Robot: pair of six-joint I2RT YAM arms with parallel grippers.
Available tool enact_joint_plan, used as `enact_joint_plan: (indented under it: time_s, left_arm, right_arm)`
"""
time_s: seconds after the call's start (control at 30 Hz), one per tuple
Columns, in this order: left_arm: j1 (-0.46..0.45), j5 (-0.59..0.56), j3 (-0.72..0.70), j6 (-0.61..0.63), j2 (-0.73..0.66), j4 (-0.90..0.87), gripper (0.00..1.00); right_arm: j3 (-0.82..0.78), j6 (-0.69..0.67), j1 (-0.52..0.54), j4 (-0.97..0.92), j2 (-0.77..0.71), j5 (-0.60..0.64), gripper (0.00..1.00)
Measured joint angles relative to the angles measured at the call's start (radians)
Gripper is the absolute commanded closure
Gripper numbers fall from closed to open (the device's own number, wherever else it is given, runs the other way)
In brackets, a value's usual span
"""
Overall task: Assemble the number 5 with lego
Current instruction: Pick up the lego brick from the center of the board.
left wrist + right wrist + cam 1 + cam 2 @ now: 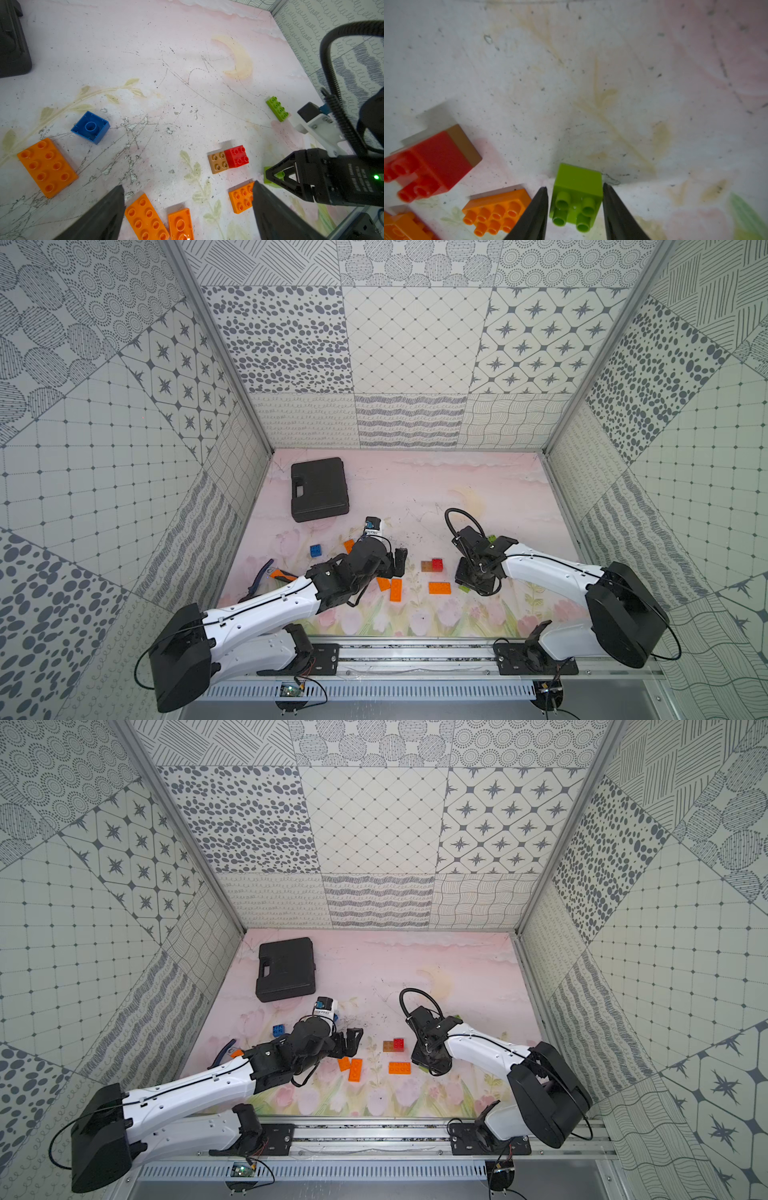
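Stage: early, by the look of the mat (457, 497); no outline of a 5 anywhere.
Joined: red square brick (236, 156) seated on 1 end of the brown oblong brick (217, 165); the only join visible.
Right gripper (574, 186): down over the green square brick (576, 197), jaws flanking it, 1 pad touching, a thin strip of mat showing at the other; no firm pinch visible.
Green square brick: flat on the mat, studs up, just beside the nearest orange brick (496, 209), near the red-and-brown join.
Left gripper (188, 184): fingers spread wide, nothing between them, hanging over the mat near the orange pair (145, 218).
Loose, orange: 4 in all; the pair lying side by side, the nearest one apart from them, a far orange brick (47, 167) off by the blue.
Loose, other: blue square brick (90, 127), hollow side up; green oblong brick (277, 108), beyond the right arm, well apart from the rest.
Step in hand: likely a pickup of the green square, to be pressed onto another piece.
Left to do: nearly everything; 3 bars and 2 uprights of the digit to lay out and press together, judged from the spread of loose pieces.
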Motion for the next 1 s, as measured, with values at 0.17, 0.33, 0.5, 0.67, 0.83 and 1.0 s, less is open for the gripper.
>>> enact_joint_plan:
  time_s: [0.17, 0.33, 0.5, 0.67, 0.83, 1.0]
  left_arm:
    - [0.000, 0.004, 0.004, 0.007, 0.014, 0.000, 0.01]
    - [0.001, 0.005, 0.013, 0.011, 0.029, 0.000, 0.01]
    - [0.003, 0.003, 0.018, 0.014, 0.038, -0.002, 0.01]
    - [0.020, 0.005, 0.018, 0.012, 0.043, -0.003, 0.01]
    - [0.064, 0.041, 0.008, -0.012, 0.048, -0.002, 0.01]
    - [0.104, 0.083, -0.015, -0.048, 0.044, 0.000, 0.01]
  right_arm:
    - [0.011, -0.006, 0.000, -0.006, 0.001, 0.002, 0.64]
    - [0.015, -0.013, 0.000, -0.013, 0.003, 0.001, 0.68]
    - [0.029, -0.031, 0.003, -0.034, 0.002, 0.001, 0.67]
    - [0.064, -0.058, 0.035, -0.061, -0.006, 0.002, 0.67]
    - [0.100, -0.090, 0.106, -0.053, -0.011, -0.001, 0.67]
    - [0.140, -0.113, 0.158, -0.032, 0.019, -0.014, 0.67]
